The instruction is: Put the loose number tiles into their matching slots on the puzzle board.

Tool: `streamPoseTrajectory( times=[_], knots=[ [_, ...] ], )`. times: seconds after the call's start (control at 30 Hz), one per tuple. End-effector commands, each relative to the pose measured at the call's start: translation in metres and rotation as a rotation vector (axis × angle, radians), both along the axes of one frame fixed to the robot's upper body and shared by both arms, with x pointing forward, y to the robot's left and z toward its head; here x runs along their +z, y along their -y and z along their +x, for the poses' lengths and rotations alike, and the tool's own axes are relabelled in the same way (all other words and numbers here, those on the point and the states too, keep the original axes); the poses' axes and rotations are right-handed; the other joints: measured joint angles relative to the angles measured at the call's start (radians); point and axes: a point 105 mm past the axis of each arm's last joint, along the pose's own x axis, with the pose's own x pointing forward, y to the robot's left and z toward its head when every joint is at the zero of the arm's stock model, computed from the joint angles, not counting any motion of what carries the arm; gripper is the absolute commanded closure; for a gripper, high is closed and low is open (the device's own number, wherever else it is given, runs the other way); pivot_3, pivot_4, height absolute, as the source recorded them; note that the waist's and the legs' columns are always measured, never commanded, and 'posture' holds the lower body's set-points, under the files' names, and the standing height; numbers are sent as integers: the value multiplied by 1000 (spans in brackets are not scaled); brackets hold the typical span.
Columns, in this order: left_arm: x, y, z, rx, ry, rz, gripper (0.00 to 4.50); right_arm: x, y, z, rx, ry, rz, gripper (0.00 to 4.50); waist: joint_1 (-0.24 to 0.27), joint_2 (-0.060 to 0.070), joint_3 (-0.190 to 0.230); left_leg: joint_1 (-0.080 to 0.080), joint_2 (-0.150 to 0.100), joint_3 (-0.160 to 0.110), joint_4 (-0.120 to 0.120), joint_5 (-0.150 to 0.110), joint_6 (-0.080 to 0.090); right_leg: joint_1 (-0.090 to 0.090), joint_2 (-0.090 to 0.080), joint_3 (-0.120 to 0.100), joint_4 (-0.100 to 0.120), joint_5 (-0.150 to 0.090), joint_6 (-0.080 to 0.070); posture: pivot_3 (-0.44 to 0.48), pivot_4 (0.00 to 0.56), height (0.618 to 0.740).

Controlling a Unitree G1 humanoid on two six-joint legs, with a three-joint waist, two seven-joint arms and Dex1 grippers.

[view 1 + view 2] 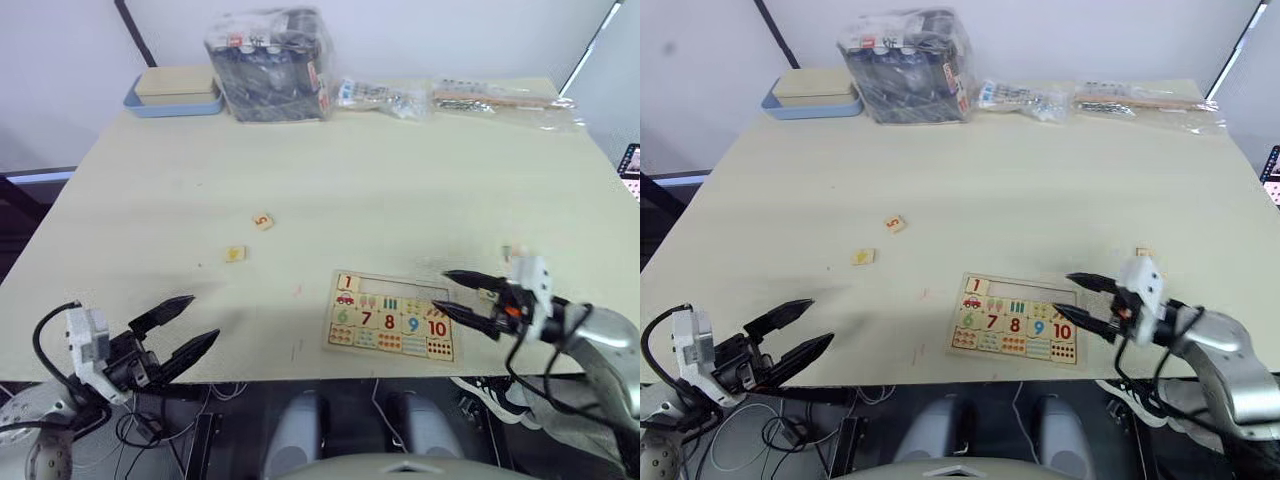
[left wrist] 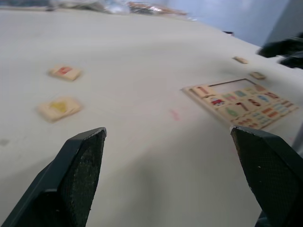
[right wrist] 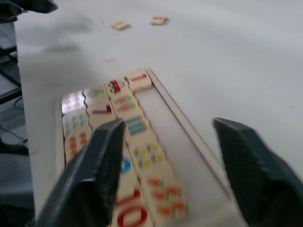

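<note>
Two small square pale-wood tiles lie loose left of centre on the cream table (image 1: 400,180): one with a red 5 (image 1: 263,221), and below-left of it one with a yellow digit (image 1: 235,254) too small to read. In the left wrist view two more pale tiles (image 2: 241,60) (image 2: 257,75) sit beyond the board's far edge, their digits unreadable.

The flat rectangular pale-wood puzzle board (image 1: 392,316) lies in the lower centre-right, near the table's front edge. Its top row holds a tile printed with a red 1 (image 1: 347,283) in the leftmost slot; the rest of that row (image 1: 405,288) is a bare recess. Below run small counting pictures, then coloured numbers 6 to 10, then dot pictures.

The right gripper (image 1: 450,290), two black fingers spread apart and holding nothing, hovers at the board's right end. The left gripper (image 1: 200,322), jaws also apart and empty, hangs at the lower left by the table's front edge, well apart from the board and tiles.

Along the top edge sit a blue tray with a beige box (image 1: 175,92), a clear bag of dark items (image 1: 270,65), and two clear plastic packets (image 1: 380,95) (image 1: 505,100).
</note>
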Motion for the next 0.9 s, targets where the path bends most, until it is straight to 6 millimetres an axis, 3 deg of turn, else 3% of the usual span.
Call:
streamPoseTrajectory(
  times=[0.03,0.33,0.43,0.67,0.9],
  knots=[
    [2,-12,0,71,26,0,0,9,29,-10,-93,65,1,153,4,-1,0,0,0,0,0,0,0,0,0,0,0,0,0,0,150,740],
    [-5,-25,4,183,24,-33,0,-17,100,-36,-398,19,-19,67,3,-2,-1,1,1,0,1,0,0,0,0,1,0,-2,3,0,150,740],
    [-7,-24,5,191,22,-42,0,-21,113,-40,-454,10,-18,67,3,-1,-2,1,1,1,1,0,0,0,0,1,0,0,1,0,150,740],
    [-4,-22,13,199,37,-58,0,-18,112,-36,-452,18,-19,67,4,-1,-2,1,1,1,1,0,0,0,0,1,0,0,1,0,150,740],
    [10,-3,19,37,78,-28,0,-5,104,3,-490,37,-93,67,3,-1,-2,1,0,1,1,0,0,-1,0,1,1,0,0,0,150,740]
  ],
)
